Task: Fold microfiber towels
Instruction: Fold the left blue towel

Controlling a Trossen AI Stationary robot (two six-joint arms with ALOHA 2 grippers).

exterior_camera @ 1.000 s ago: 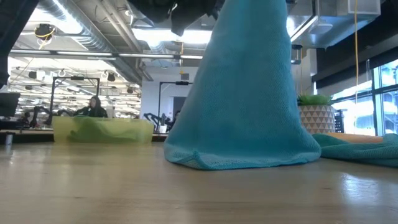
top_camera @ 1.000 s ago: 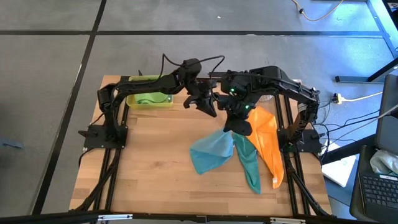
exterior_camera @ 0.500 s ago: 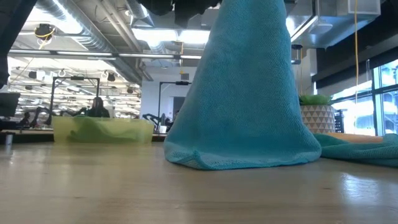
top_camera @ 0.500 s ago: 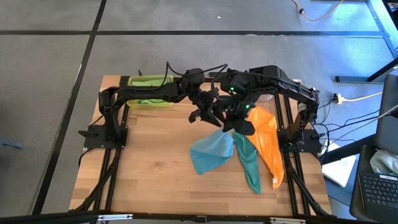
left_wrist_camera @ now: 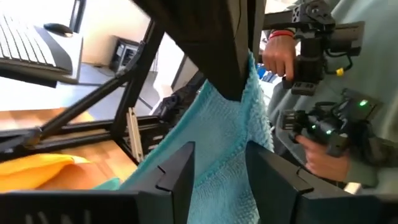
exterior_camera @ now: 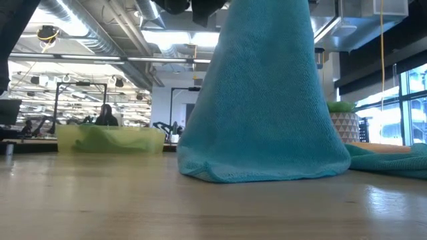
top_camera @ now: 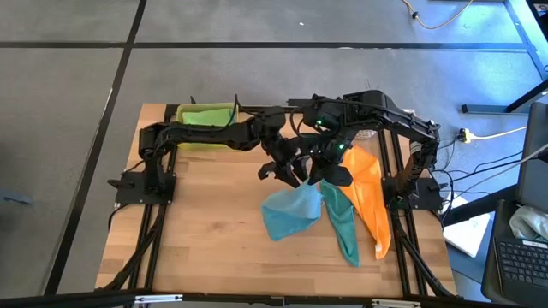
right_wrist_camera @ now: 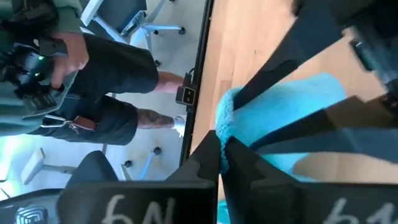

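While a light blue towel (top_camera: 289,211) is held up by one corner above the middle of the wooden table (top_camera: 205,222), its lower part is spread in a loose cone on the boards, as is seen close up in the low view (exterior_camera: 263,107). The corner is pinched between the closed fingers of the right gripper (top_camera: 330,169), and in the right wrist view the cloth (right_wrist_camera: 273,118) is seen clamped just ahead of those fingers (right_wrist_camera: 211,158). The left gripper (top_camera: 287,171) is brought in from the left, just beside the right one, with its fingers (left_wrist_camera: 180,177) parted to a middling width on either side of the hanging edge of the cloth (left_wrist_camera: 230,155); whether the cloth is touched by them cannot be told. A teal towel (top_camera: 342,224) and an orange towel (top_camera: 370,192) are laid side by side on the table to the right of the blue one. A lime green cloth (top_camera: 205,115) is seen in a yellow-green tray (top_camera: 181,109) at the far left of the table. Beyond the table, a person's hand (left_wrist_camera: 278,57) is seen on a control rig.
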